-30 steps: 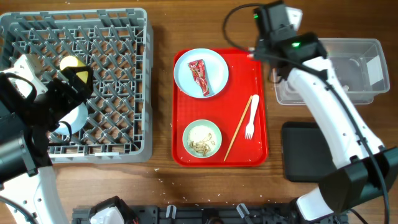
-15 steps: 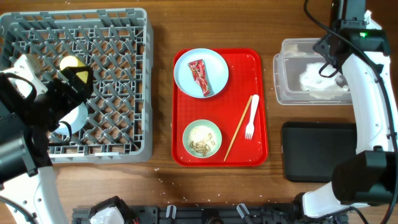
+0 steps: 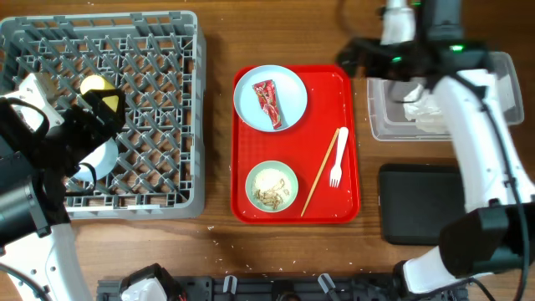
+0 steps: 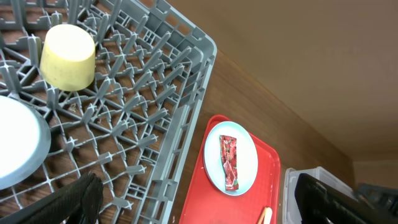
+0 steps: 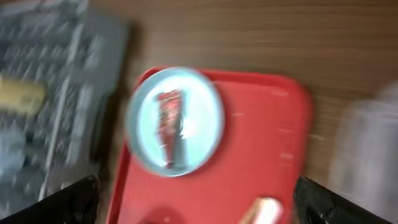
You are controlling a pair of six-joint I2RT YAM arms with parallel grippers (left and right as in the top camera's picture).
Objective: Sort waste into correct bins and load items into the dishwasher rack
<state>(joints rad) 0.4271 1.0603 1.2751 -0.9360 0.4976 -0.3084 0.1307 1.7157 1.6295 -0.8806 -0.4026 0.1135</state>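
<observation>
Where it rests on blue plate, red printed wrapper

No legible text, brand, number or sign was found in any view. The red snack wrapper on the pale blue plate carried some print, too small to read from overhead and blurred in the right wrist view.

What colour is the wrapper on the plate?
The wrapper is red with printed markings, clearest in the left wrist view.
</observation>
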